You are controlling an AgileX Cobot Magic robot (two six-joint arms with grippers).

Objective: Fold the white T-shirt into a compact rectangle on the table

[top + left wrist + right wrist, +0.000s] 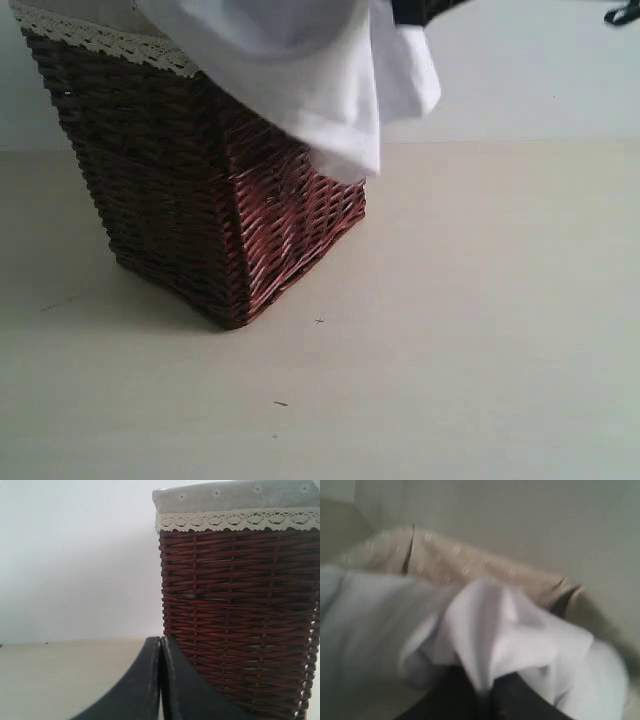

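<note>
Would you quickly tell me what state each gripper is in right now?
Left gripper: closed, holding nothing.
Right gripper: closed on the T-shirt.

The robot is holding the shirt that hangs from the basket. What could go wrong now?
The shirt hangs over the basket rim, so pulling might catch and tip the tall basket. The right gripper pinches only a bunched fold, which could slip free. The left gripper sits shut close beside the basket and might bump it.

Open table (480, 330) in front and right of the wicker basket (200, 220); white T-shirt (320, 80) draped over its rim.
</note>
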